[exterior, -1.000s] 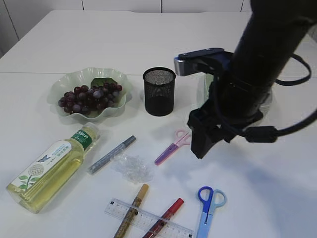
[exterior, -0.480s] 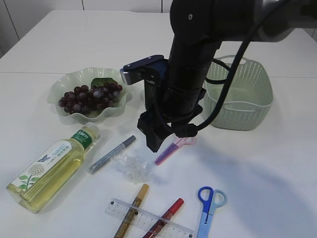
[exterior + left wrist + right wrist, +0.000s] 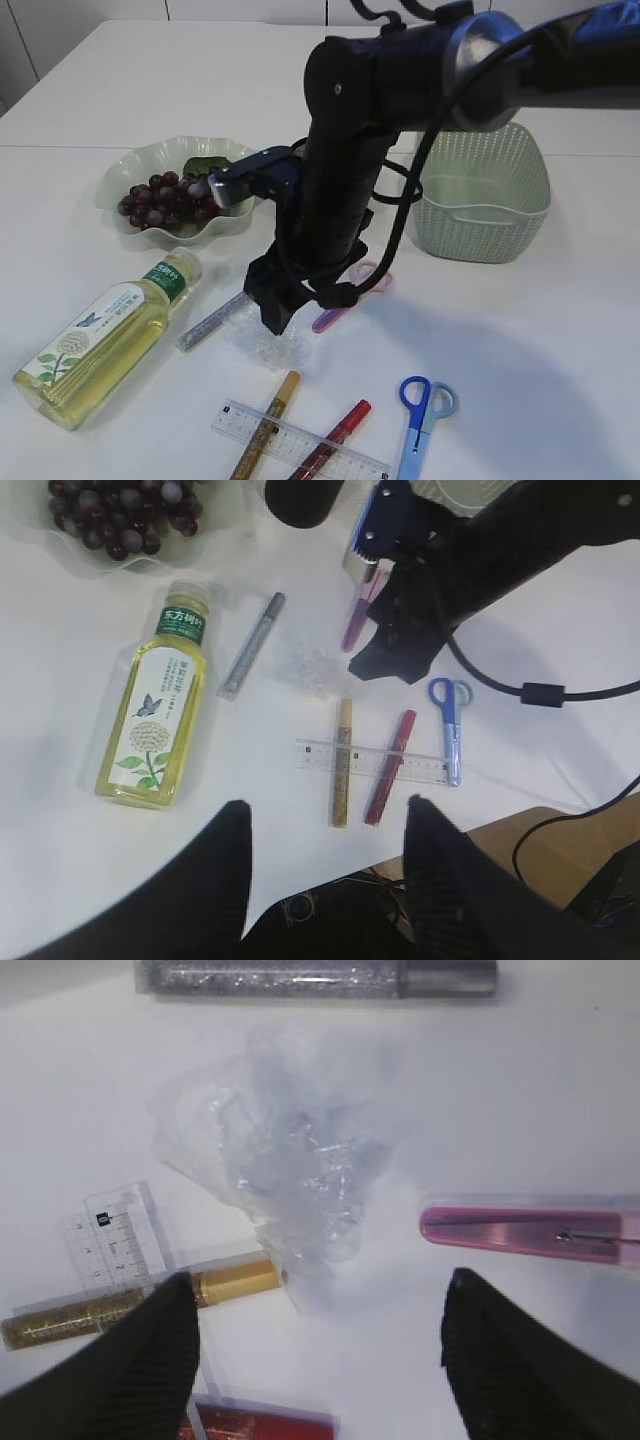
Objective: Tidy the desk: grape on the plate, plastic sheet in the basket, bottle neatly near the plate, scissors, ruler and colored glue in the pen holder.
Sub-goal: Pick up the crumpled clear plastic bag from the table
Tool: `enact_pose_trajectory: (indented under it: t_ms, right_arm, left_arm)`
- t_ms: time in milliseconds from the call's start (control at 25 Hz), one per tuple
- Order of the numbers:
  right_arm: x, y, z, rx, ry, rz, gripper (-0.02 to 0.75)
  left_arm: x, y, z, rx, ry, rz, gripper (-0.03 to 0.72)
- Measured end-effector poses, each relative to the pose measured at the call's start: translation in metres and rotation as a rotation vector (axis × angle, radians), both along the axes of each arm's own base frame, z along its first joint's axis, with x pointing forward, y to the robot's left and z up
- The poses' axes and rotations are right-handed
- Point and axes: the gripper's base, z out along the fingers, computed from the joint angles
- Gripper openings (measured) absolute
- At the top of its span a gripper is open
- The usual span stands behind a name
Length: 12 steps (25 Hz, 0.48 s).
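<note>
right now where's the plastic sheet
In the right wrist view the plastic sheet lies crumpled on the table, between the silver glue pen and the gold one, left of the pink scissors.

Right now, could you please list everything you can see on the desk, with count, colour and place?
Plate: one, pale green, back left.
Grapes: one bunch, dark red, on the plate.
Basket: one, pale green, back right.
Bottle: one, yellow liquid, whitish cap, lying front left.
Plastic sheet: one, clear, crumpled, centre, under the right gripper.
Glue pens: three; silver, gold, red; the gold and red ones cross the ruler.
Ruler: one, clear, front centre.
Scissors: two; pink at centre, blue front right.
Pen holder: one, black, back centre, mostly hidden.
Right gripper: open, above the sheet.
Left gripper: open, raised.
</note>
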Motion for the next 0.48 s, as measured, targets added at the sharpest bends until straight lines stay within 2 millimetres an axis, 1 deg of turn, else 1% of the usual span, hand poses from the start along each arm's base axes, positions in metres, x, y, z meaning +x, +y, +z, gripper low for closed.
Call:
enact_pose_trajectory:
  t_ms: [120, 200, 360, 480]
  right_arm:
    - [-0.004, 0.010, -0.013, -0.009, 0.012, 0.027, 0.583]
    - [-0.006, 0.017, -0.018, -0.005, 0.003, 0.040, 0.583]
    - [-0.009, 0.026, -0.017, 0.012, -0.023, 0.058, 0.583]
    - [-0.008, 0.026, -0.019, 0.008, -0.027, 0.059, 0.583]
  left_arm:
    - [0.000, -0.001, 0.000, -0.010, 0.004, -0.004, 0.365]
    - [-0.001, -0.001, 0.000, -0.009, 0.005, -0.004, 0.365]
    - [-0.001, -0.001, 0.000, -0.017, 0.009, -0.006, 0.365]
    - [-0.001, -0.002, 0.000, -0.023, 0.011, -0.010, 0.365]
